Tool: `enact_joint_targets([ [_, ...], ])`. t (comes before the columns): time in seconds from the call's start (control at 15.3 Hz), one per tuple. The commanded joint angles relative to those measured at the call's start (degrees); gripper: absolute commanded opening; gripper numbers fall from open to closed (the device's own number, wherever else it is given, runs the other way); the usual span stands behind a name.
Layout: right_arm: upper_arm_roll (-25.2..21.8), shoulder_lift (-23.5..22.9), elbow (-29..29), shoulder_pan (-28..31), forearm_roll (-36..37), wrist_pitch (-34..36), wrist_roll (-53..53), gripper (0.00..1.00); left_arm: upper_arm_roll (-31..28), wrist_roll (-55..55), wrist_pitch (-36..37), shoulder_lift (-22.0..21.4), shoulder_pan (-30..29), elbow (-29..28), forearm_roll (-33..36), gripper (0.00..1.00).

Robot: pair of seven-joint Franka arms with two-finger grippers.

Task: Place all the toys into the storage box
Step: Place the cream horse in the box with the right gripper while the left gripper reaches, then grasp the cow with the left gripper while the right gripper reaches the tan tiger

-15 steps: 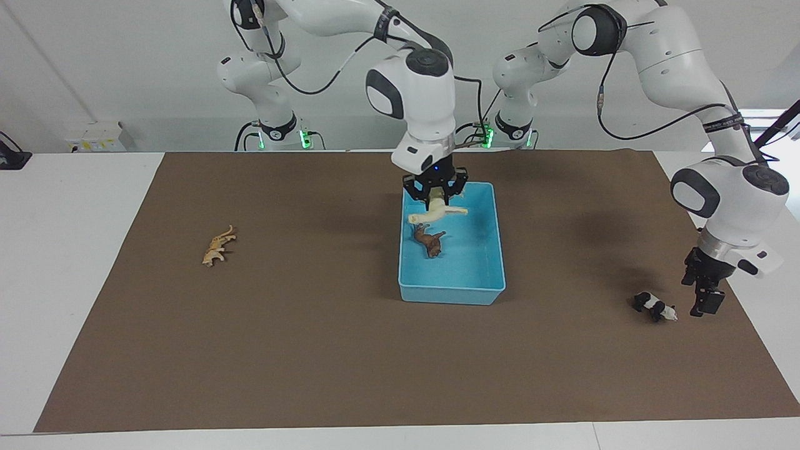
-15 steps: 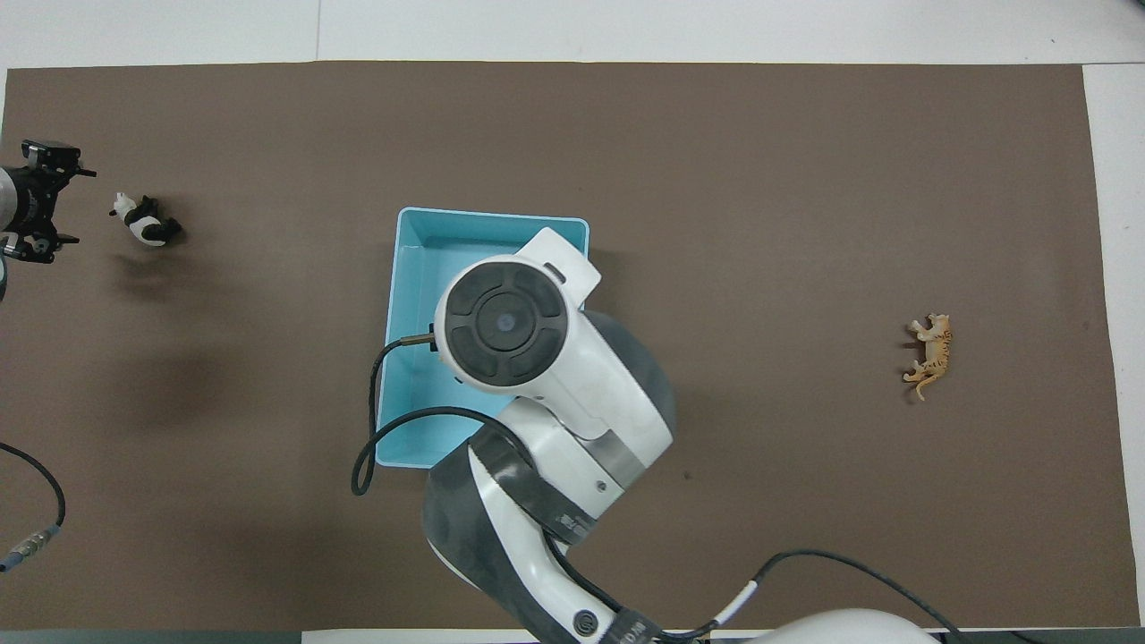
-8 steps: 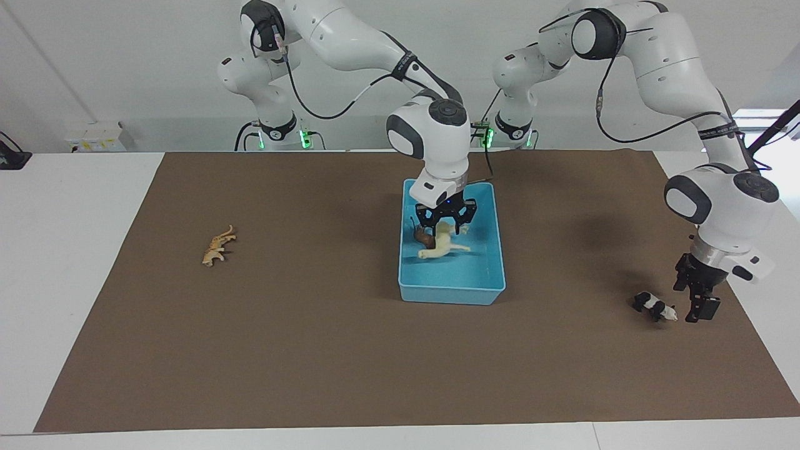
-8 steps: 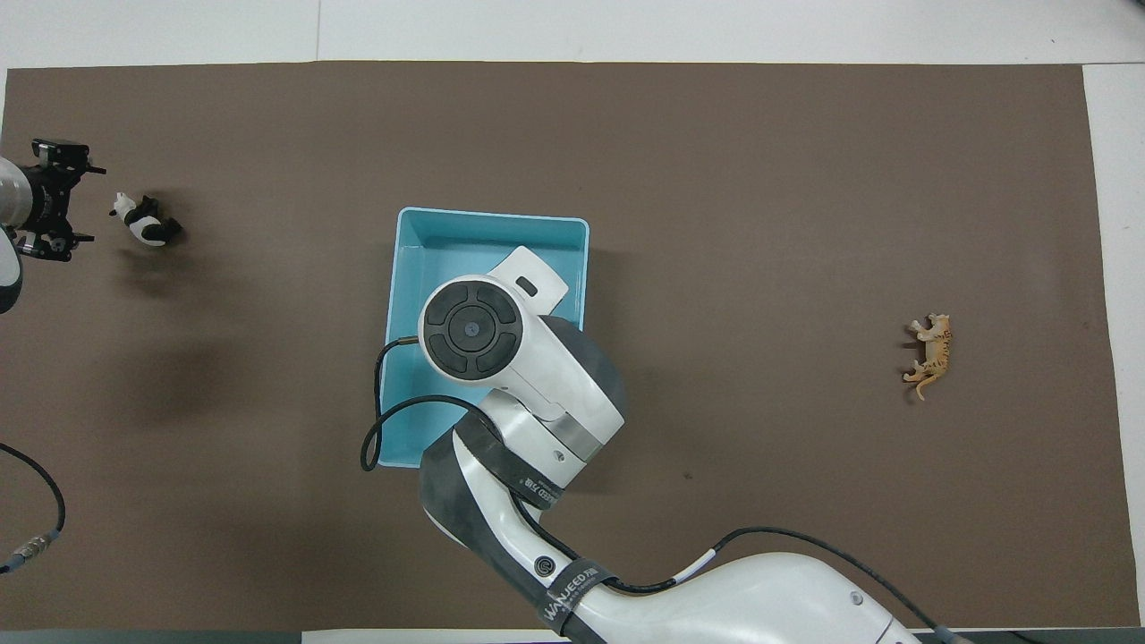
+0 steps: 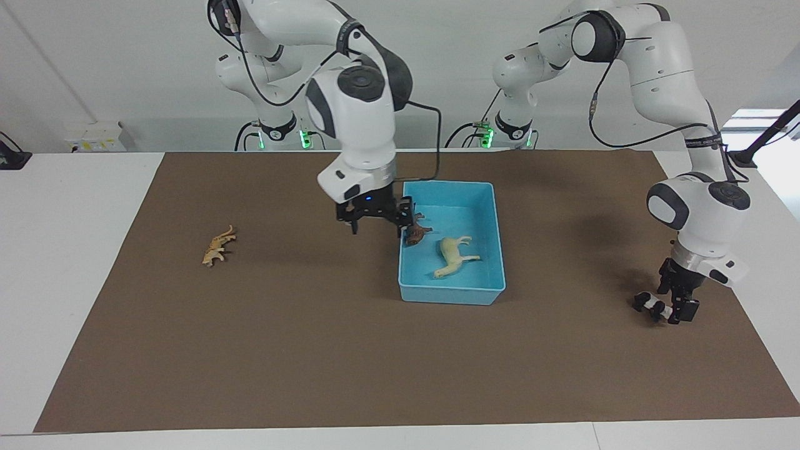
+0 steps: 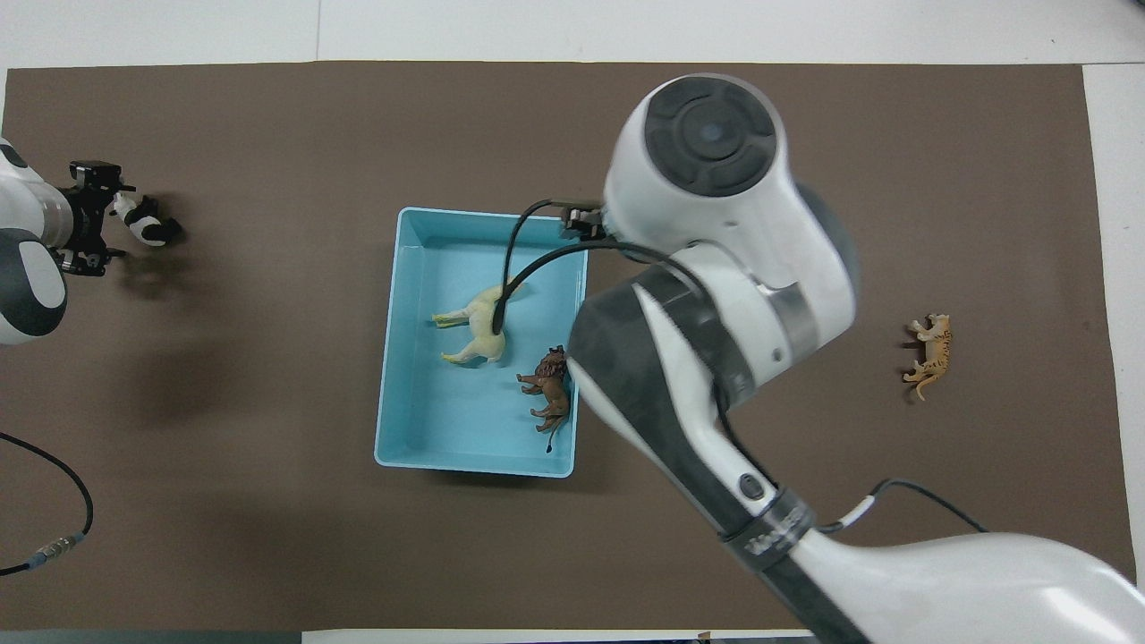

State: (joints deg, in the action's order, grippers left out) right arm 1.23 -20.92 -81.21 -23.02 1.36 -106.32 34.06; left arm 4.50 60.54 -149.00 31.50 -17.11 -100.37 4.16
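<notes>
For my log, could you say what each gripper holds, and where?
Right gripper holds nothing. Left gripper is at the panda, at its head end; a grip cannot be told.

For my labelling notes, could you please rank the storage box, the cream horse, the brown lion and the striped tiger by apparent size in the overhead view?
1. Storage box, by far the largest.
2. Cream horse.
3. Brown lion and striped tiger: these look alike, so I would not rank them.
</notes>
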Motion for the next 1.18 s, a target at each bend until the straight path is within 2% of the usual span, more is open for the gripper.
enact_joint_targets([
  [0.0,0.8,2.7,-8.0,8.2,-0.3,-1.4,-8.3,1.00,-0.6,0.5,-2.0,-0.7,1.1,-1.8,-0.1,0.78],
  [0.13,0.8,5.7,-17.1,15.2,-0.4,-7.3,-15.7,1.00,-0.7,0.2,-1.9,-0.8,1.2,-1.9,0.1,0.30],
  [0.2,0.9,7.6,-23.1,18.6,-0.3,-12.3,-18.7,1.00,-0.7,0.0,-1.4,-0.8,1.2,-1.6,0.2,0.10],
  [0.26,0.9,9.3,-29.3,21.5,-0.3,-18.6,-21.2,1.00,-0.8,0.0,-0.8,-0.8,1.3,-1.1,0.8,0.00],
  [0.33,0.9,10.8,-35.1,24.9,-0.4,-24.7,-24.8,1.00,-0.7,0.1,1.8,-0.7,1.5,0.4,2.4,0.00],
  [0.39,0.9,11.5,-38.5,28.4,-0.4,-28.5,-28.2,1.00,-0.7,0.3,5.4,-0.7,2.4,2.5,3.6,0.00],
  [0.52,1.0,12.2,-40.8,32.6,-0.5,-29.4,-32.5,1.00,-0.5,0.5,12.6,-1.9,3.8,5.6,3.7,0.00],
  [0.65,1.1,12.9,-42.4,36.0,-1.0,-29.6,-36.6,1.00,-0.1,0.2,22.0,-8.0,5.6,5.8,3.3,0.00],
  [0.79,1.0,13.2,-43.0,36.6,-4.0,-29.5,-39.2,1.00,1.2,0.3,32.7,-14.6,8.2,5.3,1.6,0.00],
  [0.92,1.1,13.4,-43.2,36.0,-5.5,-29.3,-39.0,1.00,2.3,1.2,40.4,-20.0,13.7,5.1,-4.8,0.00],
  [0.98,1.1,13.6,-44.0,35.7,-6.4,-29.4,-39.2,1.00,2.4,4.9,41.9,-21.3,17.9,4.4,-6.0,0.00],
  [1.11,1.1,14.7,-47.9,34.2,-6.9,-32.3,-39.3,1.00,2.4,14.9,39.9,-22.8,26.6,1.1,-6.0,0.00],
])
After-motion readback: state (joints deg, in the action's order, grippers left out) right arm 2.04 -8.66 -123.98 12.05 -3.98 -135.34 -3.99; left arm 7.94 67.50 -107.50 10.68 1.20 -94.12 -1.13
